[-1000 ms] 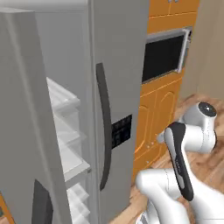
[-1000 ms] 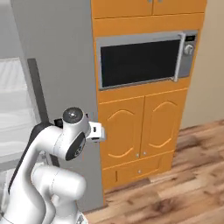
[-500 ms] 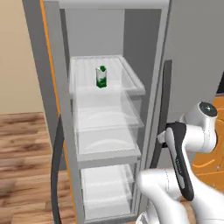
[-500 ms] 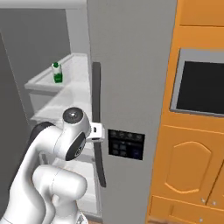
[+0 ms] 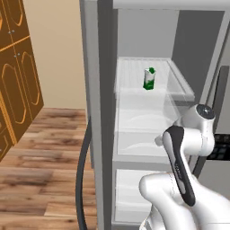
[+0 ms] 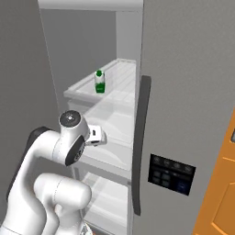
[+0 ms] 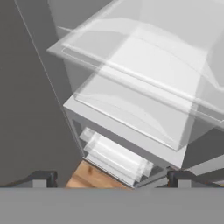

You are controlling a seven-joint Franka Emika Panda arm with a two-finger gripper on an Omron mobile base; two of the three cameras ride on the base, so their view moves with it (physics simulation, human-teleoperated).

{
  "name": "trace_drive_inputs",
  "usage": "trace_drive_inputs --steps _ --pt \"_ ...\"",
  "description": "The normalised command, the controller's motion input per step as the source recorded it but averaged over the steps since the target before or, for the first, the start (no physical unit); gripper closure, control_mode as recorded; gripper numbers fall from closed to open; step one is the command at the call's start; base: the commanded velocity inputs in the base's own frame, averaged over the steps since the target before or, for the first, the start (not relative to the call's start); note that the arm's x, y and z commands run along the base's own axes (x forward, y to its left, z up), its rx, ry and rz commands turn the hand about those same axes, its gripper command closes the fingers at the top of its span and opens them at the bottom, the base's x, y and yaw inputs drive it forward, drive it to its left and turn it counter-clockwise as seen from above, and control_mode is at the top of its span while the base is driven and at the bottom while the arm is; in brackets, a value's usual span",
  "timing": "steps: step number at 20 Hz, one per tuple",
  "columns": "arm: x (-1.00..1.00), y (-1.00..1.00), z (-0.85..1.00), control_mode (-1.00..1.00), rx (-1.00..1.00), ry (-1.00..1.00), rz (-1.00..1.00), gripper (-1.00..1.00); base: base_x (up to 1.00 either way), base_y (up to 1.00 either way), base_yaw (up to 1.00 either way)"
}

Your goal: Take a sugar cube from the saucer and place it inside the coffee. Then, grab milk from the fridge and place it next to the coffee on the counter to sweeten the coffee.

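Fridge point(image 5: 148, 54): grey, its door swung open, clear shelves and drawers inside.
Milk point(image 5: 149, 78): white carton with green label and top, upright on the upper shelf point(image 5: 134, 92), at about 12 o'clock from the arm's elbow in the left base view; also seen at point(image 6: 99, 81).
Gripper point(image 7: 111, 178): released, jaws spread wide with nothing between them, facing the clear fridge drawers point(image 7: 144, 100), well apart from the milk.
Fridge door handle point(image 6: 140, 142): long, dark, vertical.
Floor point(image 5: 40, 152): wood planks, at 9 o'clock of the fridge.
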Motion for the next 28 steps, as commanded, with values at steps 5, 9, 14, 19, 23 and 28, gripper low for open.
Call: trace_drive_inputs --steps 5,9,14,19,23,28 --pt "0.01 0.04 0.07 -1.0 0.0 -0.24 -0.1 -1.0 0.0 0.0 0.0" --pt "0.17 0.0 0.46 -1.0 0.07 -0.28 -0.02 -1.0 0.0 0.0 0.0" --pt "0.38 0.0 0.67 -1.0 0.16 -0.33 0.0 -1.0 0.0 0.0 0.0" --pt "0.45 0.0 0.78 -1.0 0.14 -0.2 0.0 -1.0 0.0 0.0 0.0" --pt "0.48 0.02 0.92 -1.0 0.04 0.0 0.0 -1.0 0.0 0.0 0.0" --pt "0.33 0.05 0.73 -1.0 0.0 0.06 -0.02 -1.0 0.0 0.0 0.0"
